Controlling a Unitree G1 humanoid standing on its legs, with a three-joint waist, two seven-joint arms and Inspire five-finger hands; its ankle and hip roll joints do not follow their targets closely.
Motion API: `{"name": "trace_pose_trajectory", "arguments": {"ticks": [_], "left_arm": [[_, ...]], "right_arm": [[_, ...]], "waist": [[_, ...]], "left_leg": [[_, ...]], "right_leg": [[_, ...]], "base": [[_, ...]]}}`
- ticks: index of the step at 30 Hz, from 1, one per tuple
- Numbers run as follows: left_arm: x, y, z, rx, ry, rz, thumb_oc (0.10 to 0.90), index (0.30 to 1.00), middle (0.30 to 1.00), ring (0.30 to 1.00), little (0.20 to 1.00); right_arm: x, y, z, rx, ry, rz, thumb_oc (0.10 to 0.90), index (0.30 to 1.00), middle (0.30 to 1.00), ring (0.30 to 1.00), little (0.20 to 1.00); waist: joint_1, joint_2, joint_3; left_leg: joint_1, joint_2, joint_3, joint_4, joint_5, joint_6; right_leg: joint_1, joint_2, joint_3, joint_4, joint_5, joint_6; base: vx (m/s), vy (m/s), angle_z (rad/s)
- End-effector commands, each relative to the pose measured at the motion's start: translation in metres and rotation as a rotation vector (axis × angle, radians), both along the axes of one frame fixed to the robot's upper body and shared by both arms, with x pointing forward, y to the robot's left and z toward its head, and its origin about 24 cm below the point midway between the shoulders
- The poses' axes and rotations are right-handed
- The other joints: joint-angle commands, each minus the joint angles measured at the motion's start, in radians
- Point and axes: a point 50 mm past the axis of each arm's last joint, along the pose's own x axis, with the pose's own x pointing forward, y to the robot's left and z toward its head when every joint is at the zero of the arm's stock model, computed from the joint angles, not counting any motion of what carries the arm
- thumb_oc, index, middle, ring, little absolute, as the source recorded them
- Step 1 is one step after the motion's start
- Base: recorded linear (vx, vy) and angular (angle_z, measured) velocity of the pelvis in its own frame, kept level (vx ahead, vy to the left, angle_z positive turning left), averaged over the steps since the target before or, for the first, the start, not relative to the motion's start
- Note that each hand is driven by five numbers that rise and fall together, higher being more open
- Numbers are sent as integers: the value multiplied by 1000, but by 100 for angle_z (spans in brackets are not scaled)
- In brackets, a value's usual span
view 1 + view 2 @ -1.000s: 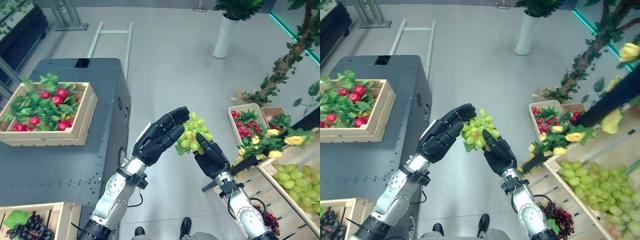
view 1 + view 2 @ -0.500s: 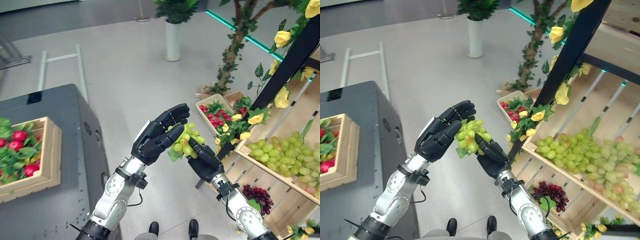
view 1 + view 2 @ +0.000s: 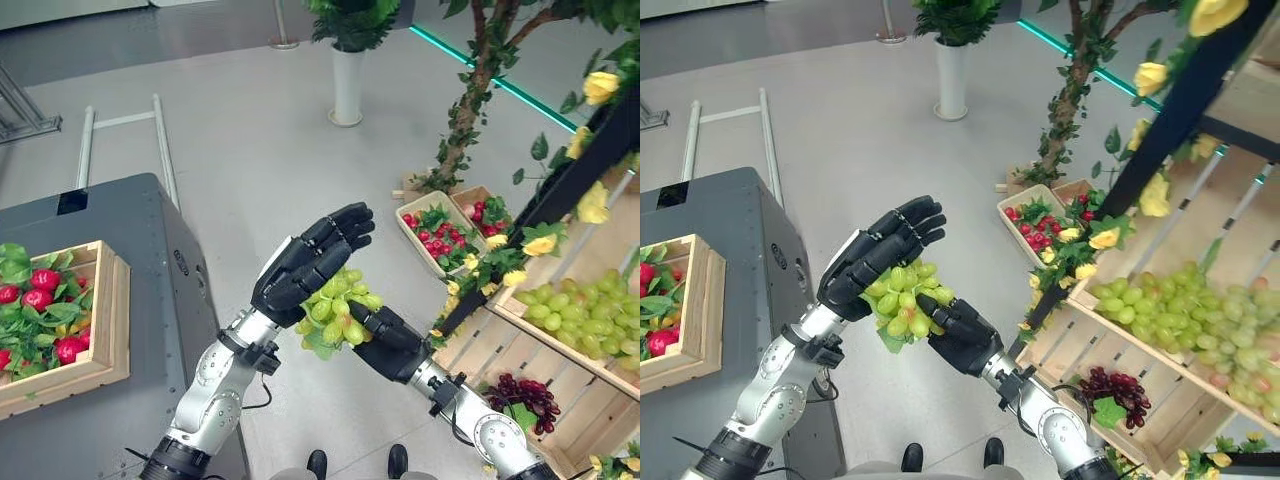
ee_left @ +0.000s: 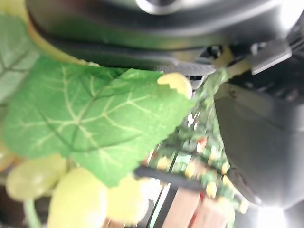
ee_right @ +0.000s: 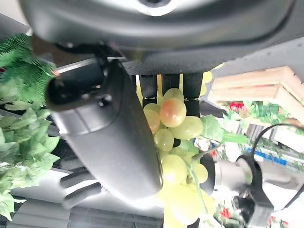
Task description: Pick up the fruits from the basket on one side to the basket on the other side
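A bunch of green grapes (image 3: 335, 310) with a leaf is held in mid-air above the floor, between my two hands. My right hand (image 3: 388, 342) comes from below and to the right, its fingers and thumb curled round the bunch (image 5: 173, 142). My left hand (image 3: 308, 262) lies over the top of the grapes with its fingers (image 3: 908, 222) nearly straight, palm against the fruit. In the left wrist view the leaf (image 4: 85, 118) and a few grapes (image 4: 71, 194) sit right against the palm.
A wooden crate of red fruit and leaves (image 3: 105, 330) stands on a dark grey cabinet (image 3: 150, 250) at left. A sloped wooden shelf (image 3: 520, 345) at right holds green grapes (image 3: 580, 315) and dark grapes (image 3: 520, 398). A small crate of red fruit (image 3: 440, 225) and a white planter (image 3: 347, 85) stand on the floor.
The camera has shifted. Both hands and the grape bunch sit about as high as before, and my left hand's fingers have straightened over the top of the bunch.
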Motion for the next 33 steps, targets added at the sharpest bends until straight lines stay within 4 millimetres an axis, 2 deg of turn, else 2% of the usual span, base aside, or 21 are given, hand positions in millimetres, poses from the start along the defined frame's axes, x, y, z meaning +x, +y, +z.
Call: {"name": "trace_pose_trajectory", "arguments": {"ticks": [1, 3, 4, 6, 8, 11, 13, 15, 16, 17, 20, 27, 33], "left_arm": [[-3, -18, 42, -97, -200, -143, 800, 900, 900, 900, 900], [-2, -20, 42, -105, -192, -156, 800, 900, 900, 900, 900], [-1, -20, 43, -88, -198, -155, 800, 900, 900, 900, 900], [-1, -20, 43, -91, -196, -170, 800, 900, 900, 900, 900], [-2, -18, 41, -99, -186, -184, 800, 900, 900, 900, 900], [-2, -16, 41, -103, -179, -169, 800, 900, 900, 900, 900], [-2, -13, 40, -113, -179, -169, 800, 900, 900, 900, 900], [-1, -12, 40, -119, -179, -168, 800, 900, 900, 900, 900], [-1, -12, 40, -119, -179, -168, 800, 900, 900, 900, 900], [-1, -12, 40, -130, -189, -148, 800, 900, 900, 900, 900], [-1, -12, 42, -146, -211, -137, 800, 900, 900, 900, 900], [0, -12, 49, -184, -246, -139, 800, 900, 900, 900, 900], [-3, -5, 54, -145, -284, -140, 800, 900, 900, 900, 900]], "right_arm": [[14, 13, 48, 203, -271, 36, 400, 300, 300, 300, 300], [13, 15, 47, 207, -275, 48, 400, 300, 300, 300, 300], [13, 15, 47, 206, -273, 59, 400, 300, 300, 300, 300], [13, 14, 49, 200, -286, 76, 400, 300, 300, 300, 300], [13, 12, 52, 186, -295, 96, 400, 300, 300, 300, 300], [13, 15, 51, 173, -297, 123, 400, 300, 300, 300, 300], [13, 16, 50, 158, -302, 156, 400, 300, 300, 300, 300], [12, 16, 48, 145, -299, 170, 400, 300, 300, 300, 300], [12, 16, 48, 145, -299, 170, 400, 300, 300, 300, 300], [10, 17, 47, 126, -301, 204, 400, 300, 300, 300, 300], [10, 16, 48, 96, -302, 242, 400, 300, 300, 300, 300], [5, 4, 46, -16, -298, 322, 400, 300, 300, 300, 300], [1, -6, 53, -47, -335, 324, 400, 300, 300, 300, 300]], "waist": [[-17, -8, -69], [-17, -11, -67], [-15, -11, -69], [-13, -8, -72], [-6, 3, -77], [6, 12, -80], [25, 12, -91], [32, 12, -100], [32, 12, -100], [33, 1, -116], [24, -7, -123], [-1, -29, -128], [-10, -26, -127]], "left_leg": [[-7, -22, -10, 25, -111, 19], [-5, -24, 8, 22, -113, 19], [-4, -22, 38, 7, -104, 21], [-8, -22, 53, 4, -99, 24], [-22, -14, 81, 6, -89, 27], [-33, -2, 115, 2, -80, 31], [-45, 15, 132, 2, -71, 21], [-48, 29, 138, 2, -66, 9], [-48, 29, 138, 2, -66, 9], [-49, 52, 149, 2, -59, -17], [-47, 81, 150, 2, -48, -45], [-53, 132, 145, 2, -28, -86], [-73, 150, 124, 2, -10, -107]], "right_leg": [[-99, -110, 0, 99, 107, 81], [-114, -119, -24, 99, 136, 89], [-123, -118, -63, 116, 142, 94], [-129, -110, -81, 147, 135, 94], [-126, -98, -122, 228, 90, 81], [-111, -105, -166, 284, 60, 64], [-64, -104, -208, 247, 20, 52], [-22, -94, -223, 197, -16, 43], [-22, -94, -223, 197, -16, 43], [39, -63, -226, 76, -37, 36], [60, -35, -201, 13, -34, 21], [74, 19, -191, -23, -41, -16], [69, 28, -201, -23, -43, -26]], "base": [[-47, 90, -44], [-76, 45, -61], [-114, 18, -74], [-81, -9, -66], [-95, -46, -56], [-87, -74, -46], [-52, -200, -64], [-22, -189, -35], [-15, -329, -18], [-13, -357, -11], [-26, -273, -8], [-38, -196, -31], [-23, -82, 5]]}}
